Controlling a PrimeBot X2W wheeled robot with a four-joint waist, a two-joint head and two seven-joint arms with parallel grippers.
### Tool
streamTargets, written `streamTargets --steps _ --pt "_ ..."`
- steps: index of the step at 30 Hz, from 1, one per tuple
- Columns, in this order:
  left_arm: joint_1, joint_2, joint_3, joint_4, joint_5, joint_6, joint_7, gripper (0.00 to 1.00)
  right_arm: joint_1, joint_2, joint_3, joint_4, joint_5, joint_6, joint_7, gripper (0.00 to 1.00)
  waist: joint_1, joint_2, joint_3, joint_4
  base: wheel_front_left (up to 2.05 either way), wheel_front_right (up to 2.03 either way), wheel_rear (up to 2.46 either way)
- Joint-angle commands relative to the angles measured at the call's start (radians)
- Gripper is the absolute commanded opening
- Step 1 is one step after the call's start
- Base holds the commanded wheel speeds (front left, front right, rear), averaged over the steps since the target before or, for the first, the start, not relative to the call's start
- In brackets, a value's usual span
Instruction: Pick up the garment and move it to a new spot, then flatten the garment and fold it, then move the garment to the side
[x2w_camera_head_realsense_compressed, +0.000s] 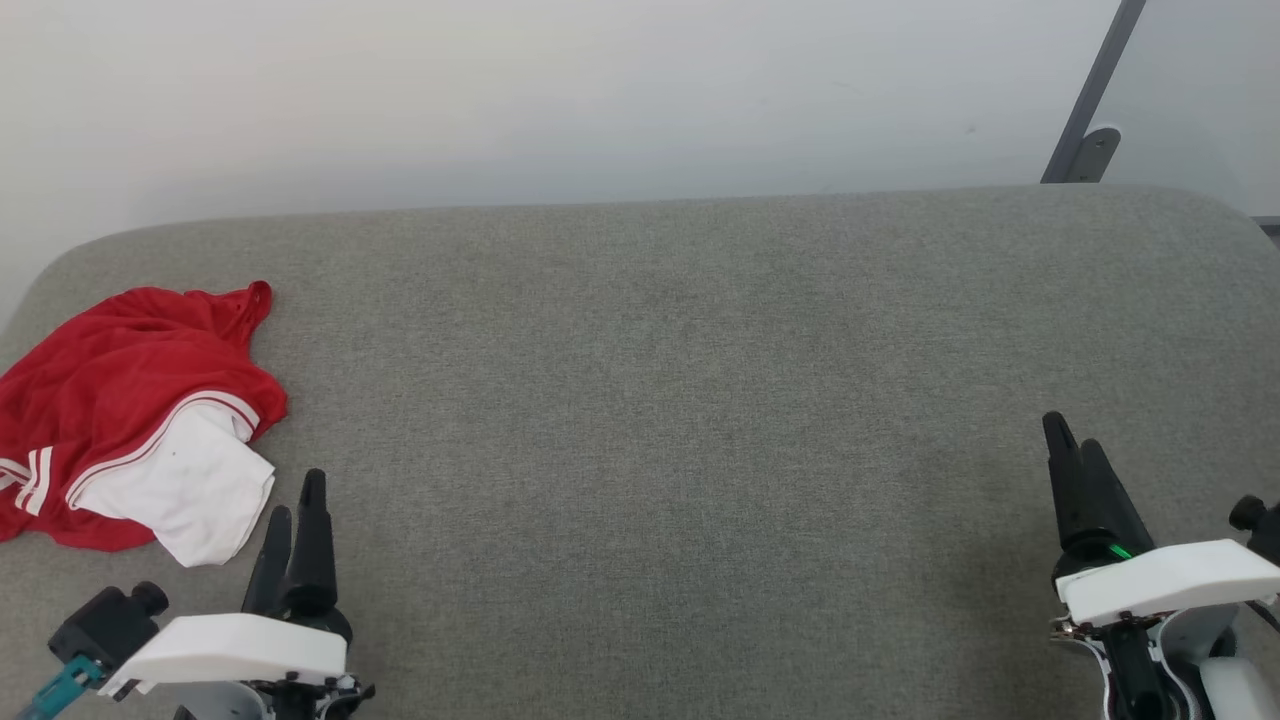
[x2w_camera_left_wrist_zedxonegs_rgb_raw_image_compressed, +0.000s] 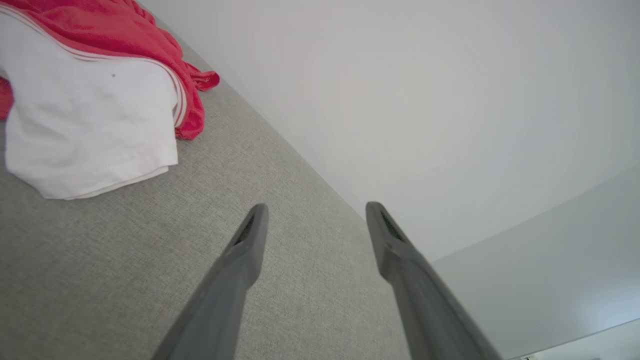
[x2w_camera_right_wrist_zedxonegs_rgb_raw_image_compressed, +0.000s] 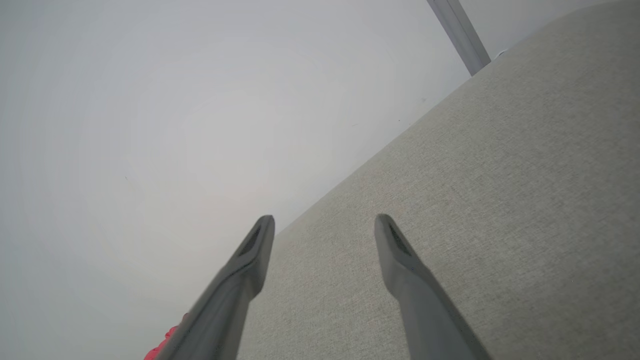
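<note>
I saw the garment (x2w_camera_head_realsense_compressed: 110, 380) crumpled just ahead-left of my left hand (x2w_camera_head_realsense_compressed: 297, 494), my right hand (x2w_camera_head_realsense_compressed: 1071, 432) well apart; both hung released, empty.

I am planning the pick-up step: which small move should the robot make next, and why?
Probably swing the left gripper forward and leftward, over the garment. Its jaws stand open and empty, the crumpled garment lies close beside it, and the right gripper is far across the grey surface.

A grey fabric surface (x2w_camera_head_realsense_compressed: 700, 400), perhaps a bed, bears the crumpled garment (x2w_camera_head_realsense_compressed: 110, 385) at left.
</note>
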Motion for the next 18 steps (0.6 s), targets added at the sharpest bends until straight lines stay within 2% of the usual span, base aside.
streamTargets --steps 1,18 --pt "0.000 0.004 -0.001 -0.018 0.028 0.005 -0.007 1.00 -0.023 -0.007 0.001 -0.017 -0.027 0.000 -0.009 1.00 0.0000 0.0000 0.000 0.000 0.00 0.00 0.00" --pt "0.026 0.014 -0.054 -0.046 0.289 0.049 -0.062 1.00 -0.022 -0.020 0.008 -0.017 -0.387 0.000 -0.064 1.00 0.0000 0.0000 0.014 0.001 0.00 0.00 0.00"
